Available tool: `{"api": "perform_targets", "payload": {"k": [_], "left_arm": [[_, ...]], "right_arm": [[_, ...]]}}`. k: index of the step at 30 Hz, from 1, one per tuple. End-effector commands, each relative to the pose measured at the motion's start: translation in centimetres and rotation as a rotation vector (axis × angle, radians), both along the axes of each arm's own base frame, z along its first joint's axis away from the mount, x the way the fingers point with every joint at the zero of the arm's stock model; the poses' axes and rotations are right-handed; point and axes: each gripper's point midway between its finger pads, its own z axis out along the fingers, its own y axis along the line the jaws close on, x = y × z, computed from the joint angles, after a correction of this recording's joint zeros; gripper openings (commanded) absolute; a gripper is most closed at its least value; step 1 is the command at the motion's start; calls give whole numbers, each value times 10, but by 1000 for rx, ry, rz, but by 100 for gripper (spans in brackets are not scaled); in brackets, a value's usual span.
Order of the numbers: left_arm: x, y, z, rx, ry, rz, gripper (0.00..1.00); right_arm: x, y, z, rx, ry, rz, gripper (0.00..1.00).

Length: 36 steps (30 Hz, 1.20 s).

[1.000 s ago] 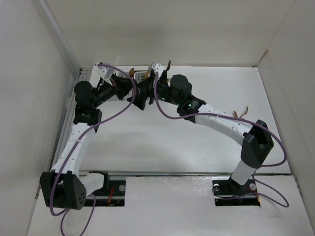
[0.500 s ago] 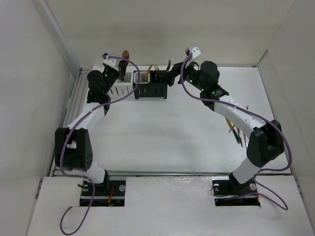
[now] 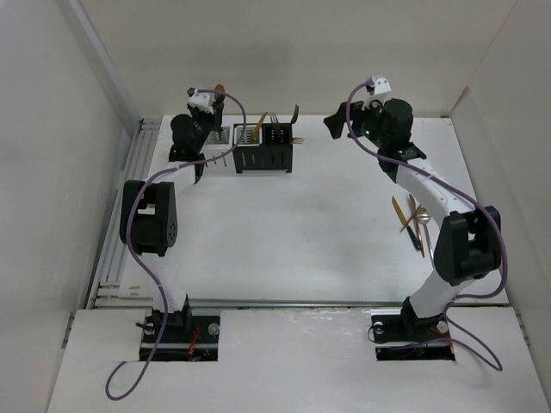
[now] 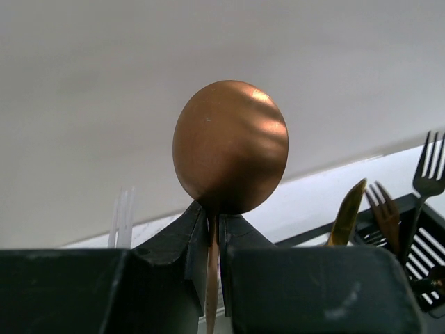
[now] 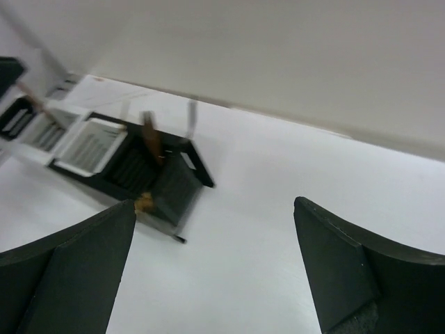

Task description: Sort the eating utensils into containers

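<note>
1. The left gripper [image 4: 212, 275] is clenched on a spoon [image 4: 230, 146]. The spoon's thin neck is pinched between the fingers, and its round copper bowl is held upright above them.
2. The right gripper [image 5: 215, 268] is spread wide, and nothing is held between its fingers.
3. In the top view, the spoon is held aloft at the far left of the table [image 3: 284, 232], just beside the caddies [image 3: 263, 160].
4. The right gripper is raised to the right of the caddies, apart from them.
5. Gold forks [image 4: 386, 216] and a dark fork [image 4: 431, 167] are seen standing tines-up in a black caddy [image 4: 417, 243]. A gold handle [image 4: 345, 223] leans beside them.
6. Clear sticks [image 4: 124, 216] are seen upright to the left of the held spoon. Their container is hidden by the gripper.
7. Several loose utensils [image 3: 413, 222], gold and dark-handled, are left lying on the table at the right, near the right arm's elbow and well apart from the caddies.
</note>
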Motion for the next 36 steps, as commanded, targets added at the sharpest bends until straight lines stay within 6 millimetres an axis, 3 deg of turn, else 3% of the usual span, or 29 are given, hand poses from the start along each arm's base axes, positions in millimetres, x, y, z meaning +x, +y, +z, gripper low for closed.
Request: {"api": "perform_targets", "payload": {"k": [1,2,3,4,5,7,9,11,13,14,15,16,17,20,21,23,24,25,27,28,29,31,33,36], "left_arm": [[-4,14,21,-42,-47,29,0],[-5,14,13,-41,-31,29,1],[-8,14,8,-39,-11,30,6],[-9,13,0,-36,11,21,14],[-9,12,-4,-47,31,19,33],[-9,17,-13,-61,75,26,46],[-12,13,-10,-58,74,5,56],[-14,22,-5,-51,68,31,63],[-15,28,-3,-31,74,61,66],[-18,32,4,-2,63,81,67],[-18,40,9,4,60,128,67],[-19,46,14,11,54,156,68],[-25,50,32,13,24,181,68],[-40,63,33,29,27,249,70],[-50,64,48,24,0,249,71],[-63,69,40,22,18,275,71],[-75,70,52,19,1,275,71],[-83,72,38,24,35,284,71],[-97,73,35,25,38,284,72],[-109,73,43,22,24,284,72],[-116,75,31,25,47,293,72],[-129,75,31,17,55,291,72],[-136,79,21,20,80,309,72],[-140,80,23,-5,82,315,72]], "right_arm": [[1,-45,17,-19,2,-150,100],[-1,-63,3,-48,48,-203,100],[-5,-76,11,-60,43,-252,100],[-9,-90,4,-75,74,-306,100],[-14,-116,-11,-112,142,-417,100],[-27,-140,-17,-143,201,-500,100],[-44,-168,-38,-193,317,-553,100],[-60,-190,-59,-223,420,-597,100],[-82,-223,-86,-246,562,-660,87],[-90,-233,-91,-240,600,-686,73],[-98,-243,-108,-240,665,-708,42],[-112,-257,-124,-235,746,-730,31],[-117,-263,-138,-225,803,-740,27],[-137,-271,-181,-241,982,-737,33],[-141,-271,-190,-256,1017,-726,33],[-153,-273,-210,-289,1094,-735,34],[-155,-276,-217,-311,1113,-738,34],[-160,-278,-221,-335,1125,-746,34],[-168,-288,-232,-379,1162,-769,35],[-172,-289,-235,-397,1173,-768,36],[-175,-289,-238,-399,1182,-766,36],[-178,-288,-243,-411,1199,-755,38],[-180,-284,-246,-398,1209,-735,39],[-183,-282,-259,-400,1248,-718,40]]}}
